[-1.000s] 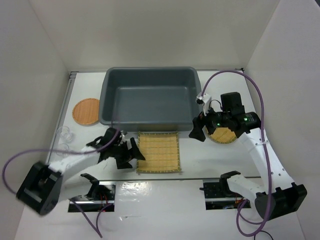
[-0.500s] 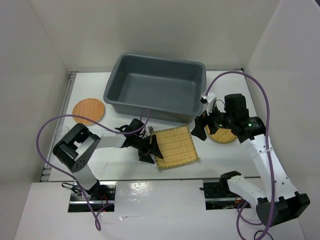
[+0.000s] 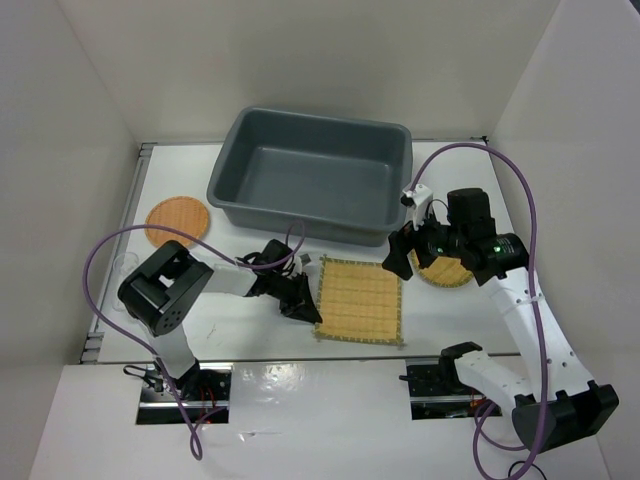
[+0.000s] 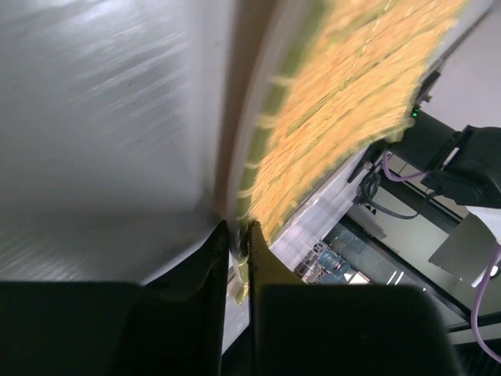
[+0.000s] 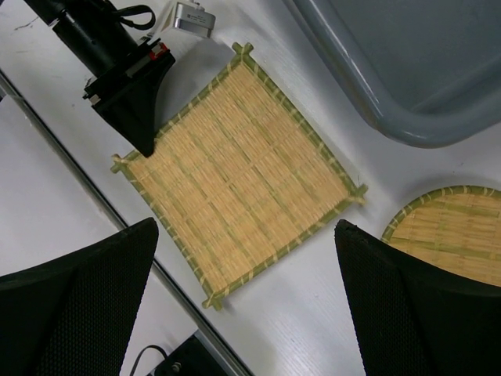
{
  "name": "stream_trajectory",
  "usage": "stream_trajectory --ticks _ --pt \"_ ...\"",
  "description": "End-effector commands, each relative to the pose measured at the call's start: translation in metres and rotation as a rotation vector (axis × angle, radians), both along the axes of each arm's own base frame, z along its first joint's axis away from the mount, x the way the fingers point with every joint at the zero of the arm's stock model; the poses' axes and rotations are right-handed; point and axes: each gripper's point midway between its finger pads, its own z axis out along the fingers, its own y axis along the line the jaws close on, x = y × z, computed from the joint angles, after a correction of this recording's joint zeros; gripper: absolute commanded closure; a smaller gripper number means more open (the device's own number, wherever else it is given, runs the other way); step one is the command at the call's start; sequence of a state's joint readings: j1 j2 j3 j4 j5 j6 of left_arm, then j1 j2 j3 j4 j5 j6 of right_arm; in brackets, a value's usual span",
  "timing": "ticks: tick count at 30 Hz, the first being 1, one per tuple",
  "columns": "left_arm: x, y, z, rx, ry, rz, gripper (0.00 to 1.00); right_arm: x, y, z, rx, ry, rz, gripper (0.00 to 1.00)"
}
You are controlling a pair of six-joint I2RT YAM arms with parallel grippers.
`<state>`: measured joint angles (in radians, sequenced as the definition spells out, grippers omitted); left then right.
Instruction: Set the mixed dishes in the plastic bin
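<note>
Mat (image 3: 362,300) stretches rightward from the left gripper (image 3: 312,308), whose fingers pinch its left edge. The bin (image 3: 310,175) lies beyond them. The right gripper (image 3: 400,255) hovers wide open above the mat's far-right corner.

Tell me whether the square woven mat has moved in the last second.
Yes. The square woven mat slid right, nearer the right arm's base mount.

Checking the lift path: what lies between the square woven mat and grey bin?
Only bare table, between the square woven mat and grey bin; right wrist view shows it.
</note>
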<state>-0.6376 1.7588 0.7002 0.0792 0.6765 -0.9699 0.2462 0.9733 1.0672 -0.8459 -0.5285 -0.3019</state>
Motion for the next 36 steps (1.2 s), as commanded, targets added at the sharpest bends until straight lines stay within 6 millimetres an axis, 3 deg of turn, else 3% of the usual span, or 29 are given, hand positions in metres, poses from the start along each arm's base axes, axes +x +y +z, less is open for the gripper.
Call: stream_trajectory --ticks 1,4,9,18,25,27,36 --pt "0.007 0.013 -0.031 0.119 -0.063 0.014 0.89 0.010 0.004 0.006 0.014 -0.041 -0.008 0.02" --pt "0.015 0.007 -0.019 0.097 -0.098 0.010 1.00 0.010 0.002 0.002 0.010 -0.028 -0.020 0.02" --pt "0.011 0.008 0.002 0.083 -0.097 0.004 1.00 0.012 -0.001 0.001 0.004 -0.030 -0.036 0.02" --pt "-0.002 0.005 0.084 -0.062 -0.114 -0.101 1.00 0.024 -0.019 0.011 0.005 -0.079 -0.159 0.02" --pt "-0.015 0.010 0.125 -0.137 -0.127 -0.156 1.00 0.033 -0.037 0.016 -0.003 -0.137 -0.284 0.02" --pt "-0.013 0.012 0.134 -0.147 -0.146 -0.148 1.00 0.030 -0.039 0.022 0.012 -0.171 -0.301 0.02" --pt "-0.009 0.020 0.137 -0.157 -0.138 -0.120 1.00 0.030 -0.044 0.022 0.011 -0.181 -0.337 0.02"
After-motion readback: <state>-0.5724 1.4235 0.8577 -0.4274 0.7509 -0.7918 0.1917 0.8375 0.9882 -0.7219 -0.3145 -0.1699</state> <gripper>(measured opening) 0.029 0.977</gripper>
